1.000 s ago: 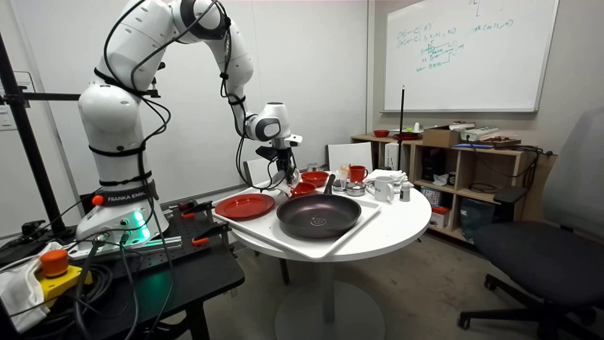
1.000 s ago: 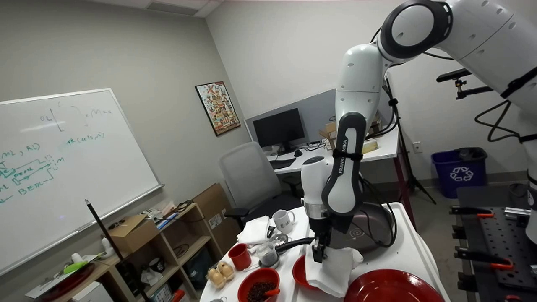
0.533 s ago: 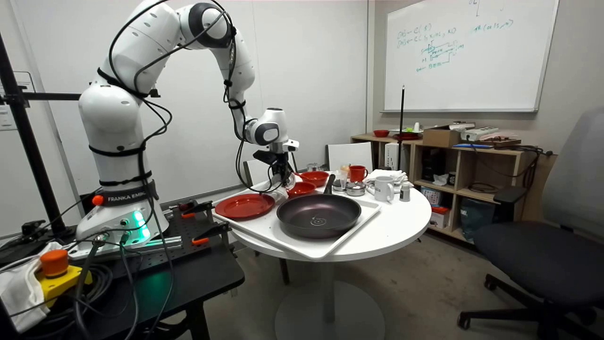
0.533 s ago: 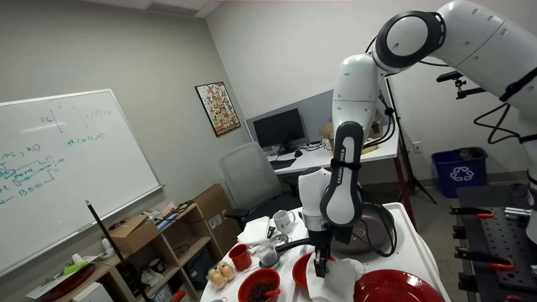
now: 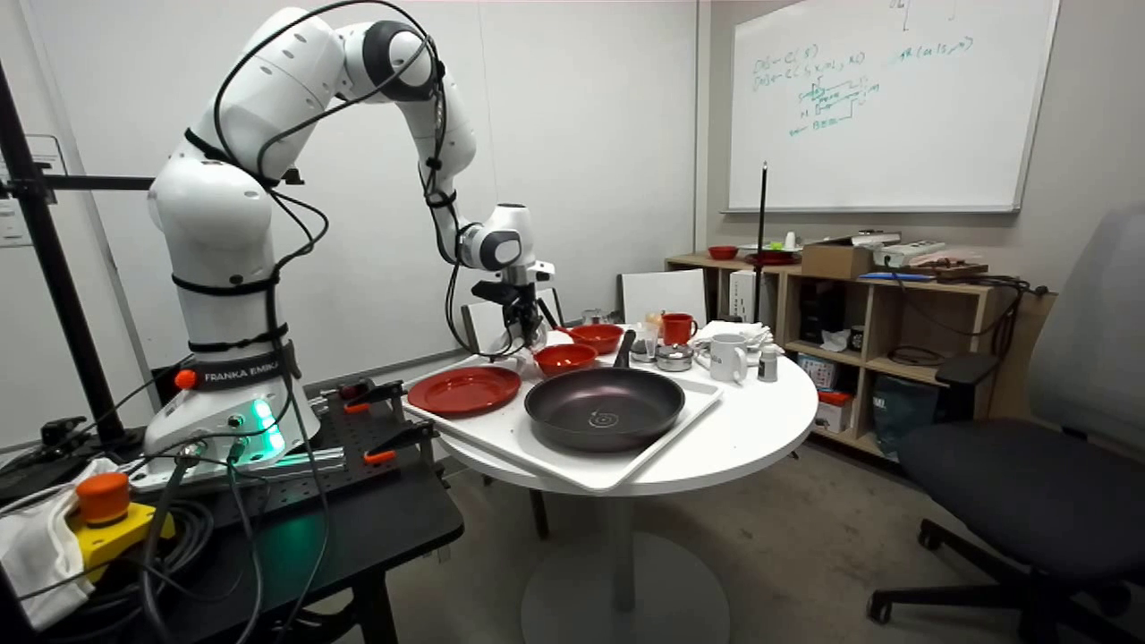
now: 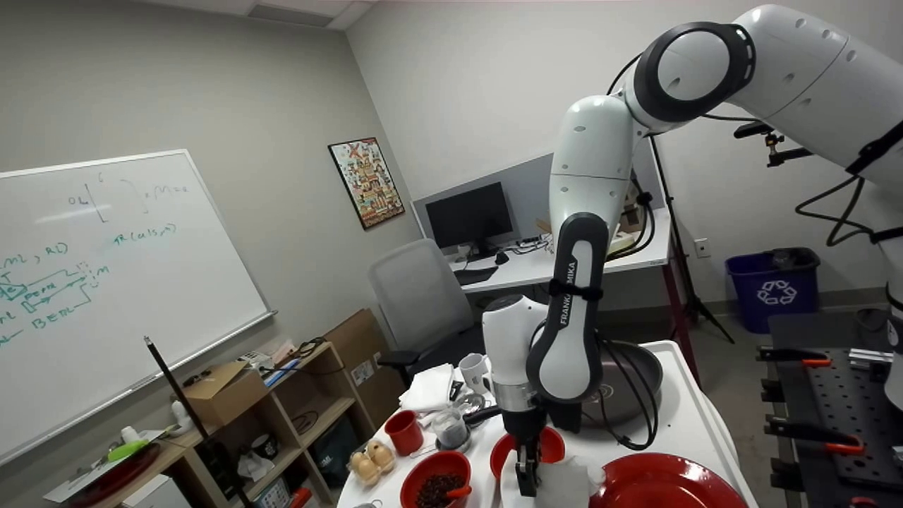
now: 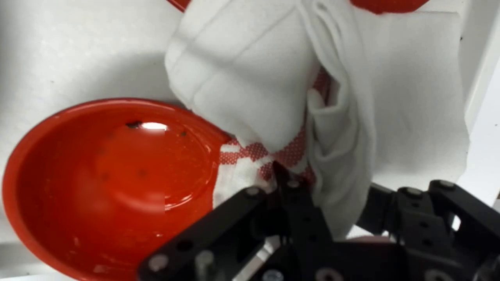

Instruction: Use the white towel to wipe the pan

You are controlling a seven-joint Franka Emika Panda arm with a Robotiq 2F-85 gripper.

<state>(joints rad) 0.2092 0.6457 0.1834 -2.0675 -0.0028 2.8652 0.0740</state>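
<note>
A white towel with a red checked stripe hangs in folds from my gripper. Its fingers pinch the cloth near the stripe, with fabric bunched between them. In an exterior view the towel droops beside the small red bowl, and a corner of it overlaps the bowl's rim in the wrist view. The black pan rests on the white tray, apart from the gripper and towel; the arm partly covers the pan in an exterior view. A flat white piece lies under the towel; whether it is the same cloth, I cannot tell.
The small red bowl stands close beside the gripper. A red plate shares the tray with the pan, whose handle points backward. Around them are a bowl of dark beans, a red mug, eggs and a white mug.
The arm has lowered and drawn away from the pan, carrying the towel past the small red bowl, which now shows more. Pan and plate have stayed put.
</note>
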